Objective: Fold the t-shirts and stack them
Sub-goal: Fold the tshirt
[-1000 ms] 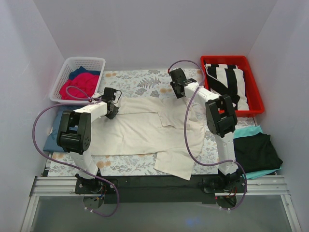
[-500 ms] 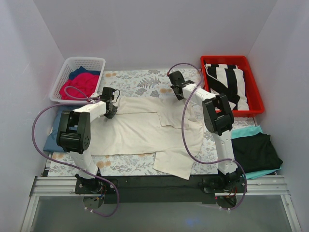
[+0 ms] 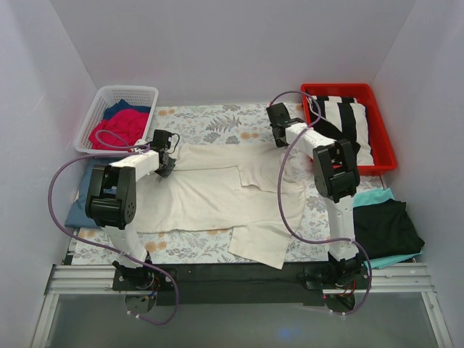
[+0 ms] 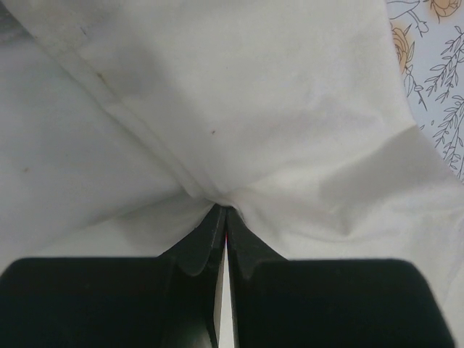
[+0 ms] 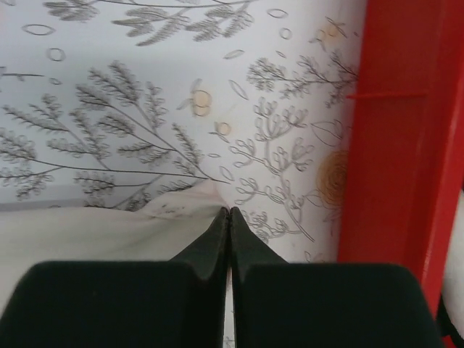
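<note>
A large cream t-shirt (image 3: 217,196) lies spread over the middle of the floral table cover. My left gripper (image 3: 165,162) is at its upper left corner. In the left wrist view the left gripper (image 4: 222,209) is shut on a bunched fold of the cream t-shirt (image 4: 254,109). My right gripper (image 3: 280,138) is at the shirt's upper right, close to the red bin. In the right wrist view the right gripper (image 5: 229,211) is shut, with the cream t-shirt (image 5: 87,235) rising in a peak to the fingertips, pinched at its very edge.
A white basket (image 3: 145,93) at back left holds red and navy shirts. The red bin (image 3: 384,156), holding striped black-and-white cloth, stands at back right; its wall (image 5: 399,145) is just right of my right fingers. Black and teal folded shirts (image 3: 384,228) lie at right, a blue cloth (image 3: 78,206) at left.
My right gripper has moved right toward the red bin and its jaws have shut at the shirt's edge. The left gripper has stayed in place, shut on the cloth.
</note>
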`<action>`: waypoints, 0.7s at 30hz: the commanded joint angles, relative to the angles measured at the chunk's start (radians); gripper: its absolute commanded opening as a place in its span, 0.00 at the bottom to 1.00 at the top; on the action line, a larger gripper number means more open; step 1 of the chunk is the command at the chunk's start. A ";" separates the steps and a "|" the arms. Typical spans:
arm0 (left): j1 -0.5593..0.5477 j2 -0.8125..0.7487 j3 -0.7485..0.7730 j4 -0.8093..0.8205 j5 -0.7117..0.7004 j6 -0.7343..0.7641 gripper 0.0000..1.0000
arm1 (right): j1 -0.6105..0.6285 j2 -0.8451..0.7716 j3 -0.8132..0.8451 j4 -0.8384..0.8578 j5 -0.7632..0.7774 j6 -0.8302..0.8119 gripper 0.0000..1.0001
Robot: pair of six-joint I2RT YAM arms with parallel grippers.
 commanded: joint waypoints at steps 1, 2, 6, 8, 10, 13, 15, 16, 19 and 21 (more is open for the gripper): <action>0.020 0.037 -0.011 -0.052 -0.059 -0.015 0.02 | -0.041 -0.091 -0.044 0.008 0.028 0.077 0.01; 0.021 0.037 -0.010 -0.053 -0.059 -0.015 0.02 | -0.045 -0.110 -0.070 0.011 0.031 0.095 0.01; 0.024 0.033 -0.013 -0.053 -0.058 -0.018 0.02 | -0.067 -0.150 -0.117 0.026 0.023 0.132 0.01; 0.026 0.034 -0.014 -0.053 -0.056 -0.016 0.02 | -0.080 -0.167 -0.127 0.029 0.019 0.140 0.01; 0.027 0.034 -0.014 -0.053 -0.055 -0.016 0.02 | -0.090 -0.190 -0.147 0.035 0.020 0.158 0.01; 0.027 0.031 -0.013 -0.053 -0.051 -0.016 0.02 | -0.094 -0.231 -0.176 0.058 0.042 0.178 0.01; 0.029 0.027 -0.013 -0.055 -0.053 -0.018 0.02 | -0.094 -0.260 -0.191 0.096 0.046 0.186 0.01; 0.029 0.027 -0.013 -0.053 -0.055 -0.019 0.02 | -0.096 -0.294 -0.212 0.115 0.049 0.186 0.01; 0.029 0.019 -0.014 -0.055 -0.056 -0.022 0.02 | -0.096 -0.346 -0.228 0.164 0.051 0.180 0.01; 0.029 0.013 -0.014 -0.055 -0.058 -0.025 0.02 | -0.094 -0.357 -0.225 0.190 0.040 0.169 0.01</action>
